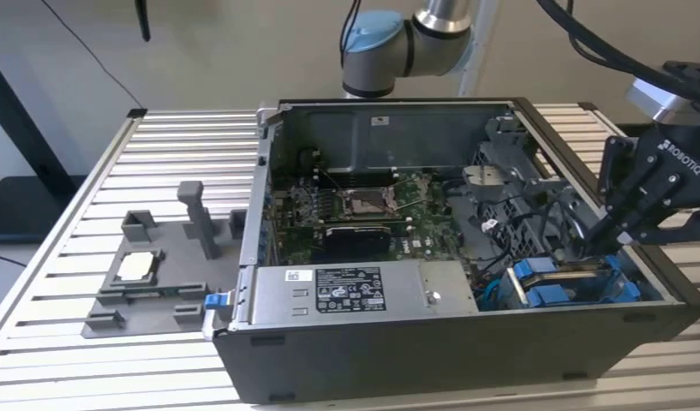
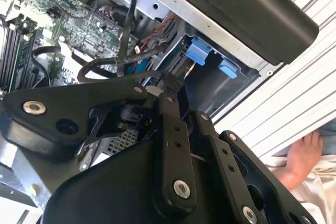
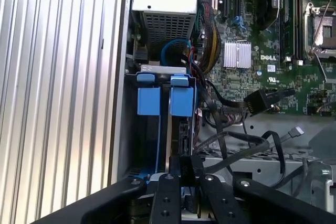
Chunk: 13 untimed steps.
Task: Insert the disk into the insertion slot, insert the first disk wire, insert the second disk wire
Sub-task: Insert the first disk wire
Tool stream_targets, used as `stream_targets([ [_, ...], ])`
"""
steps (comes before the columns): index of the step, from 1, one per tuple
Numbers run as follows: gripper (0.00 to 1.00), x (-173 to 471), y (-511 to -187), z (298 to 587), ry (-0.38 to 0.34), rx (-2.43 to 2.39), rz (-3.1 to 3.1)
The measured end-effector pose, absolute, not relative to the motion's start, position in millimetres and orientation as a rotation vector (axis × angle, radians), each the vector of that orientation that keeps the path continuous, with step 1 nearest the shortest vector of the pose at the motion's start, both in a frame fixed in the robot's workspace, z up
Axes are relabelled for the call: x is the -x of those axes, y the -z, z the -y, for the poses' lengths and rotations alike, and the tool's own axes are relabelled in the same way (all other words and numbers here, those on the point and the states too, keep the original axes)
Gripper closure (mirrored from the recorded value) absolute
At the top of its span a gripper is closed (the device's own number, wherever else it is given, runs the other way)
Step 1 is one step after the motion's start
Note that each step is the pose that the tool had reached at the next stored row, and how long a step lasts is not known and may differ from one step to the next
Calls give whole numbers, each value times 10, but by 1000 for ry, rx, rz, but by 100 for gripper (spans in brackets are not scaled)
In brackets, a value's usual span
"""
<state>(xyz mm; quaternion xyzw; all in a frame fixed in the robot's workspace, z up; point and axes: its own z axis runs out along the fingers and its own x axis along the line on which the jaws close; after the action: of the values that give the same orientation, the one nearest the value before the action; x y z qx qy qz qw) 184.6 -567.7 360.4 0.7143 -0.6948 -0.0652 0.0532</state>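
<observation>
The insertion slot (image 1: 552, 289) is the dark bay with blue tabs (image 3: 148, 100) in the case corner nearest the exterior view's right. A thin disk (image 3: 175, 135) stands on edge inside it, beside the blue tabs. My gripper (image 1: 605, 250) reaches down into the bay, its fingers (image 3: 173, 174) drawn close together at the disk's end; the second wrist view shows the gripper (image 2: 174, 81) there too. Two disk wires lie loose over the metal cage beside the bay: one ends in a black connector (image 3: 258, 102), the other in a small plug (image 3: 295, 132).
The open case (image 1: 441, 360) lies on a slatted metal table (image 1: 178, 154). Inside are the motherboard with its silver socket (image 1: 361, 204) and a power supply (image 1: 350, 291). A grey fixture (image 1: 155, 274) sits at the exterior view's left. A person's hand (image 2: 304, 156) rests by the table edge.
</observation>
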Motion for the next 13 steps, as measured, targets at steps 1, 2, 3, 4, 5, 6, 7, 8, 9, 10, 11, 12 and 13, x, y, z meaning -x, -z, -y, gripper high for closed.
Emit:
stream_targets([
  [1,80,-1848,-3589,5677,199,-2171,2111],
  [2,80,-1850,-3576,5677,200,-2171,2111],
  [3,80,-1852,-3566,5677,202,-2171,2112],
  [4,80,-1856,-3559,5677,204,-2172,2111],
  [5,80,-1860,-3551,5677,206,-2173,2110],
  [6,80,-1864,-3543,5676,206,-2174,2108],
  [7,80,-1868,-3539,5675,206,-2177,2105],
  [8,80,-1871,-3537,5674,206,-2181,2099],
  [9,80,-1873,-3534,5674,209,-2185,2091],
  [10,80,-1875,-3531,5674,213,-2188,2084],
  [11,80,-1878,-3528,5674,217,-2191,2076],
  [12,80,-1879,-3524,5674,221,-2194,2069],
  [13,80,-1880,-3521,5673,222,-2197,2064],
])
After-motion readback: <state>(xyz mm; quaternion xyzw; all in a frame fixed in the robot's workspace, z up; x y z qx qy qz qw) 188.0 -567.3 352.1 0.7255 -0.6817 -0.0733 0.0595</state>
